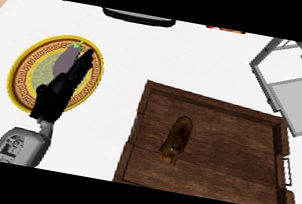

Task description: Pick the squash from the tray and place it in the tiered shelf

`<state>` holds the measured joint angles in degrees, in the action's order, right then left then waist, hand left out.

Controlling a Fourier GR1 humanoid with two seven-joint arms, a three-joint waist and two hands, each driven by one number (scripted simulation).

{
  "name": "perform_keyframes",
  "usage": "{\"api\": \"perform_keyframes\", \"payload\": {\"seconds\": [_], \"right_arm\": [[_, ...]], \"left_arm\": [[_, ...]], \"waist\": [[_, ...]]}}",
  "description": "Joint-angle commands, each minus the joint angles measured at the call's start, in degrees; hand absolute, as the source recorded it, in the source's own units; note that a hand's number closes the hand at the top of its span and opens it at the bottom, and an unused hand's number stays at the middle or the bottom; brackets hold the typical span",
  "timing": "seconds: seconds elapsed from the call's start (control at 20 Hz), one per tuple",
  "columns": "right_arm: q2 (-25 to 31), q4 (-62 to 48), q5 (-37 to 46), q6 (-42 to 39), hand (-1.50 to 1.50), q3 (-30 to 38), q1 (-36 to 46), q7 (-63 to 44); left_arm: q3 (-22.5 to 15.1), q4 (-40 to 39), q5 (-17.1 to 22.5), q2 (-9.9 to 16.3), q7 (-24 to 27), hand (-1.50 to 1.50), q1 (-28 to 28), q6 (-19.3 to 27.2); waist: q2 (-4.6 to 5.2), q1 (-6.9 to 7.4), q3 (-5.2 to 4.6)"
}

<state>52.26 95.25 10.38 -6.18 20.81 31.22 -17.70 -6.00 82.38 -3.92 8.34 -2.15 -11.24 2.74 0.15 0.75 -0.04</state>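
Observation:
A brownish, elongated squash (177, 139) lies in the left part of the dark wooden tray (248, 121), which sits right of centre. At the upper right stands the grey tiered shelf (301, 95), its flat shelves showing. My left hand (60, 89) reaches up from the lower left with its fingers stretched out straight over a yellow-rimmed plate (26, 72). It is well to the left of the tray and apart from the squash. Nothing is held in it. My right hand shows nowhere.
A purple eggplant (62, 59) with a green stem lies on the yellow-rimmed plate, partly hidden by my left hand. A dark object (139, 18) sits at the counter's far edge, with a red item (226, 29) beside it. White counter (184, 59) lies between plate, tray and shelf.

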Motion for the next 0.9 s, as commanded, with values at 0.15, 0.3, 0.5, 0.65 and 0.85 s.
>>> {"api": "perform_keyframes", "payload": {"seconds": [0.15,0.3,0.5,0.65,0.85], "right_arm": [[-1.1,-12.58,10.05,6.48,1.5,-4.89,5.01,14.14],[-4.42,-15.98,12.63,9.36,1.5,-8.4,9.84,14.36],[-9.75,-22.62,13.2,13.51,1.5,-7.56,10.07,16.32],[-10.81,-25.39,0.17,9.41,1.5,0.73,11.44,21.19],[-10.66,-34.47,2.04,9.41,1.5,-0.74,16.47,25.09]], "left_arm": [[0.07,-1.65,-0.81,-1.7,1.95,0.0,0.15,0.49],[-0.55,-1.07,-1.47,-1.57,3.7,0.0,2.68,-0.18],[0.62,0.71,-0.5,-1.19,0.04,0.0,0.65,-1.06],[1.27,-1.92,-0.18,-0.53,2.24,0.0,0.69,-1.76],[-0.22,4.45,-1.9,-1.96,-1.89,0.0,2.46,0.31]], "waist": [[0.17,0.37,0.03],[0.11,0.51,0.0],[0.03,0.22,0.04],[0.13,0.02,0.09],[-0.03,0.26,0.05]]}}
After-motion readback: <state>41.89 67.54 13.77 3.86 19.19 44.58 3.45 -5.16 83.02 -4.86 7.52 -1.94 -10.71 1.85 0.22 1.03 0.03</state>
